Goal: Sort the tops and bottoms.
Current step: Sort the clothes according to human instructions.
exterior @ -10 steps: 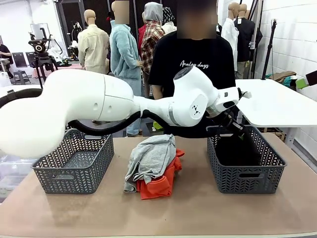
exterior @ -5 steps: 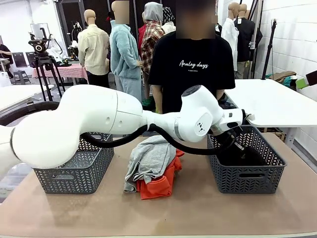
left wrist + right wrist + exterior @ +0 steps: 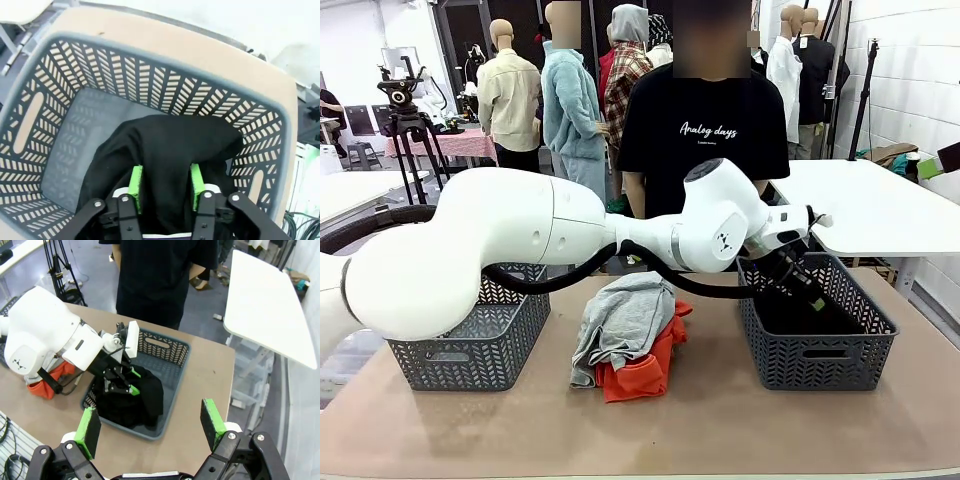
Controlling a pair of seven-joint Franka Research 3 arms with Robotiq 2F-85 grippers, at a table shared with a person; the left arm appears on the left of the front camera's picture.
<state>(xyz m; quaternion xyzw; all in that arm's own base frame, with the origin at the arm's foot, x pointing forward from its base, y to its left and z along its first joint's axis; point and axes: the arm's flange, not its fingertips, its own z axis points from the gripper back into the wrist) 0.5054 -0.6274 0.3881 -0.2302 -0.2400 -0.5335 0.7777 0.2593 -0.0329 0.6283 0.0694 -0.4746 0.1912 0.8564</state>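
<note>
One black garment [image 3: 170, 140], the bottoms, lies bunched in the grey basket [image 3: 150, 75] at the right of the front view. In the left wrist view it fills the lower right of the basket, and the floor at the left is bare. The left gripper [image 3: 165, 175] is down inside this basket. Its green pads [image 3: 135, 187] stand apart with a ridge of the black cloth between them; I cannot tell if they press it or only stand beside it. The right gripper [image 3: 151, 427] hangs high above the table [image 3: 720, 430], jaws wide, nothing between them. Two tops, a grey top [image 3: 625, 320] over the orange T-shirt [image 3: 640, 378], make a pile at the centre, with bare table in front. What lies under the pile is hard to make out. The white arm [image 3: 520, 240] hides the far rim of the second basket [image 3: 470, 345] at the left.
</note>
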